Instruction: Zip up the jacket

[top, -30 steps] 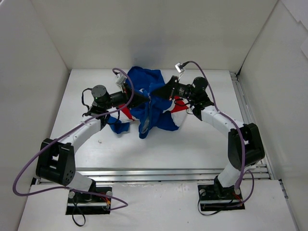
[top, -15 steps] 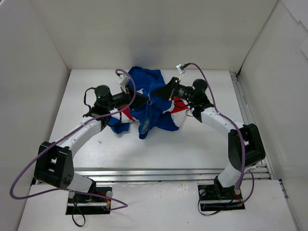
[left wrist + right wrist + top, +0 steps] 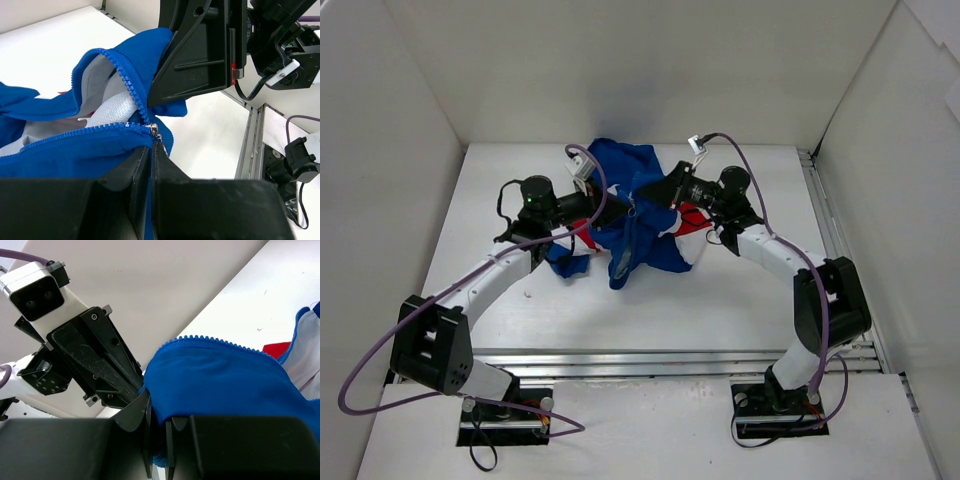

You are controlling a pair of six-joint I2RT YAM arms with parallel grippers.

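**A:** Where does the jacket (image 3: 650, 165) sit?

**B:** It lies bunched in a heap toward the far middle of the table (image 3: 720, 290). It is mostly blue, with red and white panels showing at its lower edge. Both arms reach into it from either side.

**A:** What about the left gripper (image 3: 151, 150)?

**B:** Its fingers are pressed flat together. The zipper pull (image 3: 156, 134) drops straight into their tips, so it is clenched on that pull.

**A:** And the zipper itself?

**B:** In the left wrist view, one line of teeth runs in to the slider from the left. Another climbs away from it and curves around an opening where pale lining shows.

**A:** The right gripper (image 3: 156, 412)?

**B:** It is pinched on a fold of the jacket's blue edge, with a row of teeth along the top of that fold. It comes in from the opposite side, and its tip is just beside the left gripper's.
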